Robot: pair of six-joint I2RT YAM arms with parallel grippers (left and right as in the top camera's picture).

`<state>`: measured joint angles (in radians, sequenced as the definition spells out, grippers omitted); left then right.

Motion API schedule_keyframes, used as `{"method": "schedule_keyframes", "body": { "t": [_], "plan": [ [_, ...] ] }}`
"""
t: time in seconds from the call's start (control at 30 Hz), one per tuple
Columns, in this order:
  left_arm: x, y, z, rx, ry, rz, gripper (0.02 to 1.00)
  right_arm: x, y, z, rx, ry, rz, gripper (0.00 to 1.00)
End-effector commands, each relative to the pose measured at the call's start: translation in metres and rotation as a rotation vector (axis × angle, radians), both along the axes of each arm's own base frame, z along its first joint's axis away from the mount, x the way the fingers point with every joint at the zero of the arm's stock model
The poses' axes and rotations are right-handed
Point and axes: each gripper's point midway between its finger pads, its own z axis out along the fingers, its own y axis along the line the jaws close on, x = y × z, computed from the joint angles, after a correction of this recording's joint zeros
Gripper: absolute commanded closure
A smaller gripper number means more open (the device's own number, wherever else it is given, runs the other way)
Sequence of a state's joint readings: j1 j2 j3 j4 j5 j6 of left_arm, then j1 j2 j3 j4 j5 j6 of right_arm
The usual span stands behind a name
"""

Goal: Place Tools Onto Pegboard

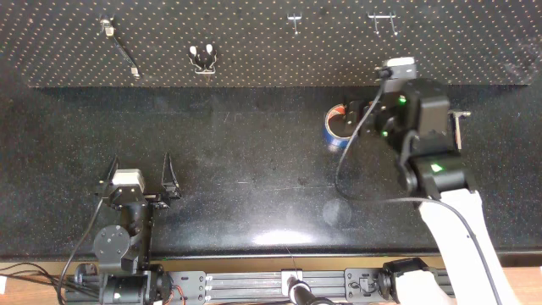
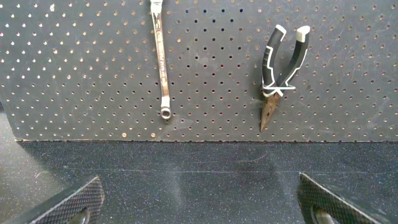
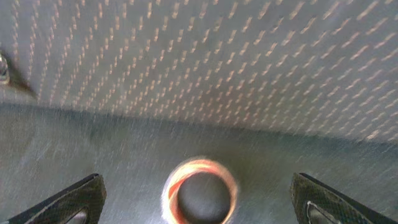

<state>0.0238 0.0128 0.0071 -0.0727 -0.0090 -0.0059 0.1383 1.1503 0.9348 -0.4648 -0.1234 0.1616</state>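
Note:
A tape roll (image 1: 337, 127) with a blue and red rim lies on the black table just below the pegboard (image 1: 271, 42). My right gripper (image 1: 373, 114) hangs beside and above it. In the right wrist view the tape roll (image 3: 200, 193) shows between the open fingers (image 3: 62, 202), with nothing held. A wrench (image 1: 123, 49) and pliers (image 1: 203, 58) hang on the pegboard's left half. My left gripper (image 1: 140, 180) stands open near the table's front left, facing the wrench (image 2: 163, 62) and the pliers (image 2: 280, 68).
Two bare hooks (image 1: 295, 19) (image 1: 383, 21) stick out of the pegboard's upper right. A small metal tool (image 1: 458, 125) lies on the table right of the right arm. The black table (image 1: 246, 152) is bare between the arms.

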Motion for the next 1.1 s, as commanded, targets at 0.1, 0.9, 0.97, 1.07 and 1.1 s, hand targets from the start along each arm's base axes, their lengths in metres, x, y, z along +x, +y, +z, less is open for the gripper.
{"method": "schedule_keyframes", "body": {
  "t": [0.1,0.9,0.97,1.07,1.1],
  "plan": [
    [0.0,0.0,0.0,-0.016,-0.002,0.0,0.023,-0.011,0.052,-0.033,0.081,0.174,0.107,0.038],
    [0.0,0.0,0.0,-0.016,-0.001,0.0,0.023,-0.002,0.04,-0.135,-0.035,0.425,-0.234,0.036],
    [0.0,0.0,0.0,-0.016,-0.001,0.0,0.023,-0.001,0.036,-0.142,-0.066,0.431,-0.253,0.036],
    [0.0,0.0,0.0,-0.016,-0.002,0.0,0.023,-0.001,0.034,-0.146,-0.089,0.436,-0.244,0.036],
    [0.0,0.0,0.0,-0.016,-0.002,0.0,0.023,-0.001,0.034,-0.148,-0.1,0.436,-0.231,0.036]
  ]
}}
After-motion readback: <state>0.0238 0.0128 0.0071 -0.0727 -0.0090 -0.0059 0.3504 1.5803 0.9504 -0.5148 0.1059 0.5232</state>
